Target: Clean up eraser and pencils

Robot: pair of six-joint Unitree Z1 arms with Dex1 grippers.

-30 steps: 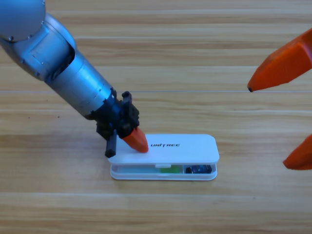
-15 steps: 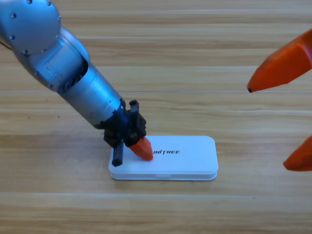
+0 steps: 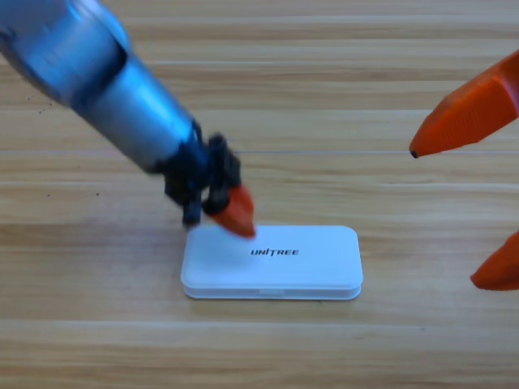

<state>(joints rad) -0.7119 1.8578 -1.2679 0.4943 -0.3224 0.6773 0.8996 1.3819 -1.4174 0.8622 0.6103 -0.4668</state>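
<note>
Apparently nearly done — the white case (image 3: 272, 262) lies closed on the table (image 3: 97, 340), so eraser and pencils are hidden, presumably inside. Left gripper (image 3: 223, 207) hovers at its far-left corner, jaw state unclear; the right gripper (image 3: 470, 203) waits open at the edge.

Grey cylindrical left arm (image 3: 105, 89); black left hand (image 3: 219, 198), orange-tipped; right hand (image 3: 478, 194) shows orange jaws.

obstacle: shut white plastic rectangular case (image 3: 272, 263) mid wooden worktop (image 3: 97, 324) | my left end effector (image 3: 231, 212) over its upper-left corner | free: bare worktop all round case | my right end effector (image 3: 470, 194) waits at right edge
</note>
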